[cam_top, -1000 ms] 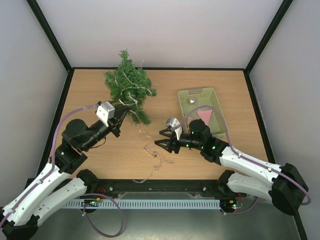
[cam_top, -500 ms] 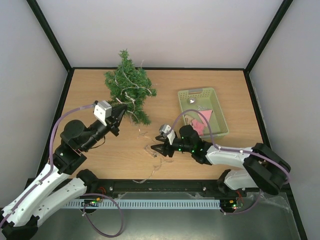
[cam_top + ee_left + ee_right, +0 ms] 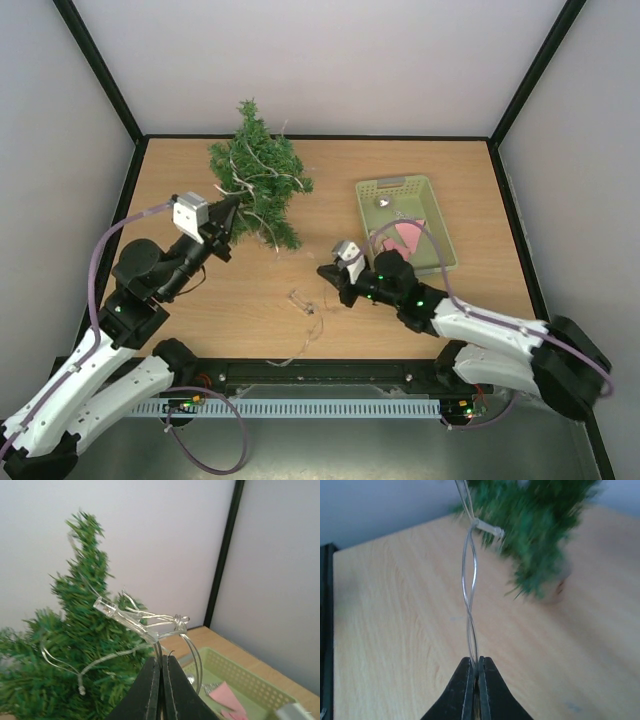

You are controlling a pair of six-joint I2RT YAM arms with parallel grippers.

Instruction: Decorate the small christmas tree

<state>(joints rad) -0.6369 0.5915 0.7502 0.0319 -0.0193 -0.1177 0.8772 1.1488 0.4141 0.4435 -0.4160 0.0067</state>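
— Where is the small christmas tree (image 3: 258, 180)?

— It stands at the far left of the wooden surface (image 3: 200, 300), close to the back wall, with its dark green branches spread out and its tip pointing up.

— Is anything on it?

— Yes, a thin silvery light wire (image 3: 150, 630) with small clear bulbs is looped through the branches. One loop leaves the foliage on the near side.

— And the arms?

— The left fingers (image 3: 161, 662) are clenched on that loop right beside the tree, at about mid height, with the wire bunched above their tips. The right fingers (image 3: 476, 667) are clenched too. They pinch a twisted double strand of the same wire near the middle of the surface, and it runs up and away from them toward the tree.

— Is there any slack?

— Some of the wire lies loose on the surface between the two arms, nearer the front edge.

— What else is there?

— A pale green basket (image 3: 400, 187) sits on the right side, well apart from the tree. It holds a pink piece (image 3: 408, 235) and a small silvery item that is too small to make out.
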